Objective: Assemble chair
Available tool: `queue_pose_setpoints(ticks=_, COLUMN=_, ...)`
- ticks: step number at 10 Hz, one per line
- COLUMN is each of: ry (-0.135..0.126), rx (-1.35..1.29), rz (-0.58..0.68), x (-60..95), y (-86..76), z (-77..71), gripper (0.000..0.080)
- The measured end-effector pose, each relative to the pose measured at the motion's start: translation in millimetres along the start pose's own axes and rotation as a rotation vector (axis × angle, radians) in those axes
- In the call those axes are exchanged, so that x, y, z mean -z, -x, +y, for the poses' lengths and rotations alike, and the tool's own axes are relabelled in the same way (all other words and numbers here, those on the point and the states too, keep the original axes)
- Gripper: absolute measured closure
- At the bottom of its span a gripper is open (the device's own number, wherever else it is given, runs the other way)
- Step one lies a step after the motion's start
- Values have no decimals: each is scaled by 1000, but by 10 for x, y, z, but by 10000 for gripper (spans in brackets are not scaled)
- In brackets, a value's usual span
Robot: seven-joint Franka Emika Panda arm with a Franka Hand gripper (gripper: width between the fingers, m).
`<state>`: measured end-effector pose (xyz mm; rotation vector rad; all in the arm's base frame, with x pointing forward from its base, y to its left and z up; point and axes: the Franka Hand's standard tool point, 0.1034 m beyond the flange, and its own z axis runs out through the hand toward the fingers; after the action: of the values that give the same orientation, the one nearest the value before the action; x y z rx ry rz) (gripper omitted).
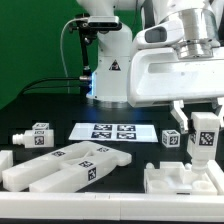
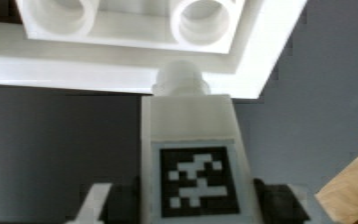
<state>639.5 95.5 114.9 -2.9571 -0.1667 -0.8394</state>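
Observation:
At the exterior view's right, my gripper (image 1: 203, 130) is shut on a white pegged leg (image 1: 204, 143) with a black-and-white tag, and holds it upright. The leg hangs just above a white chair plate (image 1: 184, 182) with round holes near the table's front edge. In the wrist view the leg (image 2: 197, 140) sits between the two dark fingers (image 2: 105, 205). Its rounded peg (image 2: 181, 76) points at the plate's edge (image 2: 87, 72), short of the two holes (image 2: 208, 14). Whether the peg touches the plate I cannot tell.
Long white bars and other chair pieces (image 1: 62, 167) lie at the front on the exterior view's left, with a short pegged leg (image 1: 36, 134) behind them. The marker board (image 1: 111, 130) lies mid-table. A small tagged piece (image 1: 172, 138) stands beside the held leg. The robot base (image 1: 107, 75) rises behind.

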Motion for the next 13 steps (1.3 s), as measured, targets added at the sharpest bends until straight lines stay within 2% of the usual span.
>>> queue_pose_setpoints(ticks=2, ry=0, rx=1, rz=-3, x=-12, y=14, z=-4, gripper=514)
queue_pose_setpoints(ticks=5, ry=-9, rx=5, rz=-26, x=-175, y=163, z=-88, gripper=514)
queue_pose_setpoints(ticks=7, ry=-15, rx=15, rz=-31, x=-190, y=192, z=-162, gripper=514)
queue_pose_setpoints(ticks=13, ry=-9, rx=22, rz=-43, x=-288, y=309, z=-105, gripper=514)
